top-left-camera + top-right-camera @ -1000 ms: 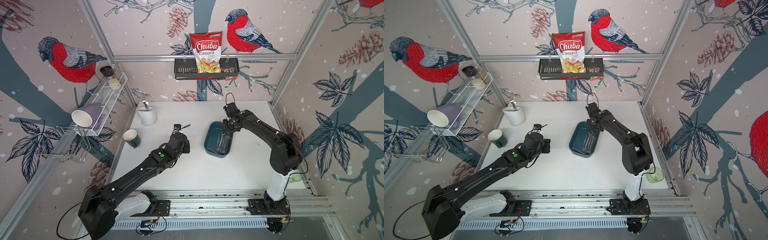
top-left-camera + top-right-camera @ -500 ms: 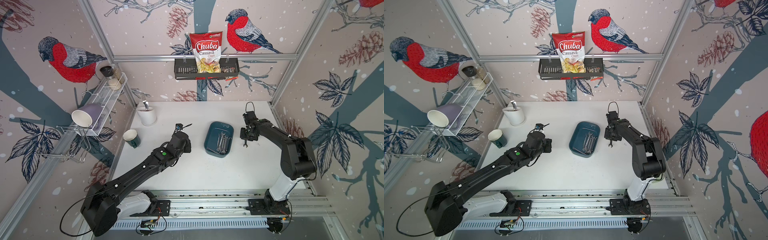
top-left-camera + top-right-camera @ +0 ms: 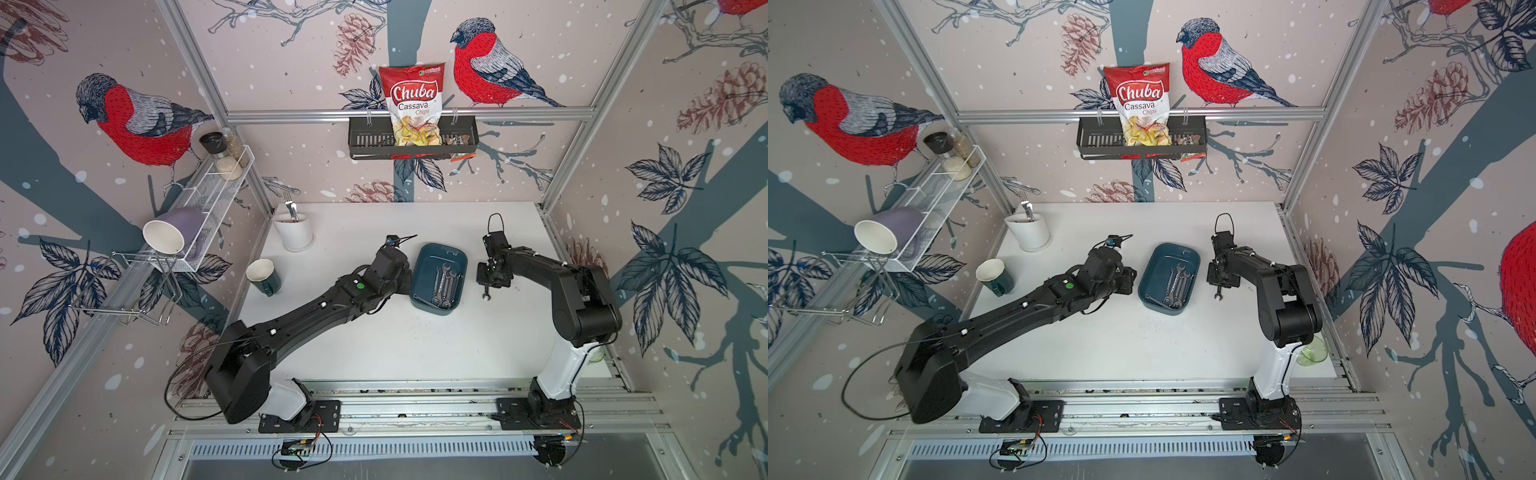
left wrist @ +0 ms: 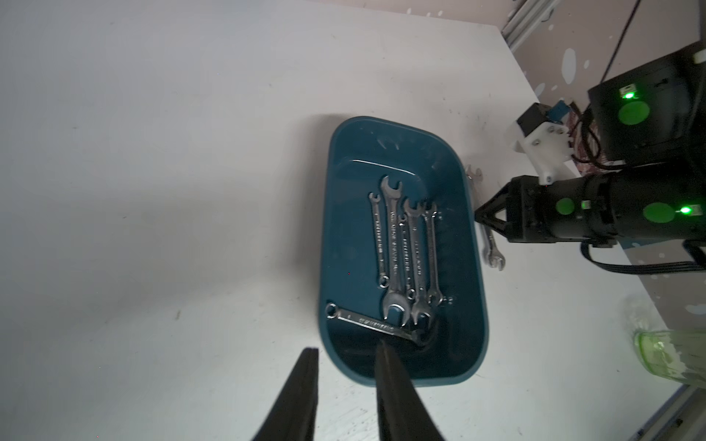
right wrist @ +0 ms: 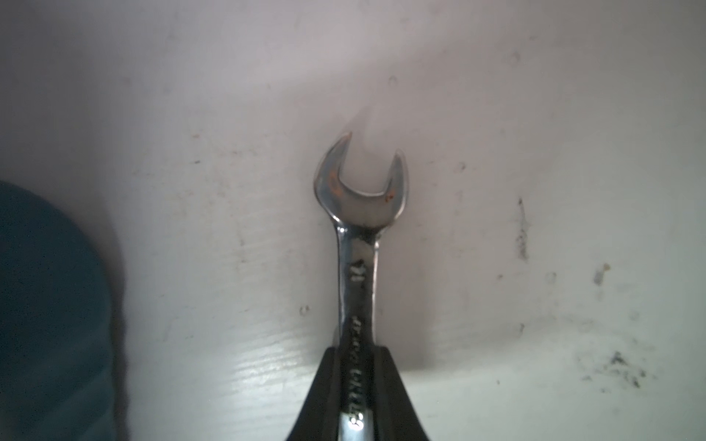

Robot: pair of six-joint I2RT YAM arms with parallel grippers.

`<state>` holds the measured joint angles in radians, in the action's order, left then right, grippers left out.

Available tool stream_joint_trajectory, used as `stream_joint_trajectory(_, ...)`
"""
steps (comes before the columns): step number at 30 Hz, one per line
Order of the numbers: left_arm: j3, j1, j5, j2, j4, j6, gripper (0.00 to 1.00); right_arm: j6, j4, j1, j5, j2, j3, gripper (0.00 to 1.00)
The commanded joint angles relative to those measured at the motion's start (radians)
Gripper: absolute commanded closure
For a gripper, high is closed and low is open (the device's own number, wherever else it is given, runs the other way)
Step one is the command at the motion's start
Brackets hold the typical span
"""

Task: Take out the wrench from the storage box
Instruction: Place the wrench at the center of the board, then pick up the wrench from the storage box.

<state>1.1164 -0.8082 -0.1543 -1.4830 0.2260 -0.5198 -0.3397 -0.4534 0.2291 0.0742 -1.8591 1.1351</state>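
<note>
Right wrist: right gripper (image 5: 357, 353) clamps wrench (image 5: 361, 191) beside storage box (image 5: 46, 305); other wrenches (image 4: 393, 248) inside; left gripper (image 4: 345, 348) narrowly parted, empty.

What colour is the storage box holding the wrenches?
The storage box is plain dark teal, shown best in the left wrist view.

A lab cell staged as a kitchen — rail-mounted arms (image 3: 311, 316), aluminium frame (image 3: 291, 116), bullfinch wallpaper (image 3: 141, 124), mug (image 3: 183, 226) on a wire shelf (image 3: 220, 187), cassava chips bag (image 3: 413, 99).
</note>
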Motion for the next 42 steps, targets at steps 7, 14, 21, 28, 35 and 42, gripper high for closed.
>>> stream_joint_trajectory(7,0.382,-0.076,-0.033,-0.376,0.169,0.121,0.74,-0.014,-0.05,0.001,-0.036,0.083,-0.002,0.54)
stream_joint_trajectory(14,0.591,-0.078,-0.096,-0.645,0.262,0.189,0.77,-0.05,-0.09,0.009,-0.052,0.228,0.002,0.49)
stream_joint_trajectory(21,0.668,-0.078,-0.128,-0.765,0.281,0.21,0.77,-0.075,-0.086,0.012,-0.077,0.339,-0.031,0.47)
stream_joint_trajectory(28,0.701,-0.077,-0.155,-0.825,0.287,0.219,0.77,-0.078,-0.086,0.01,-0.089,0.38,-0.048,0.47)
stream_joint_trajectory(35,0.722,-0.073,-0.143,-0.865,0.289,0.224,0.72,-0.076,-0.082,0.009,-0.094,0.384,-0.055,0.47)
stream_joint_trajectory(42,0.722,-0.065,-0.142,-0.887,0.291,0.218,0.72,-0.074,-0.08,0.001,-0.097,0.382,-0.063,0.46)
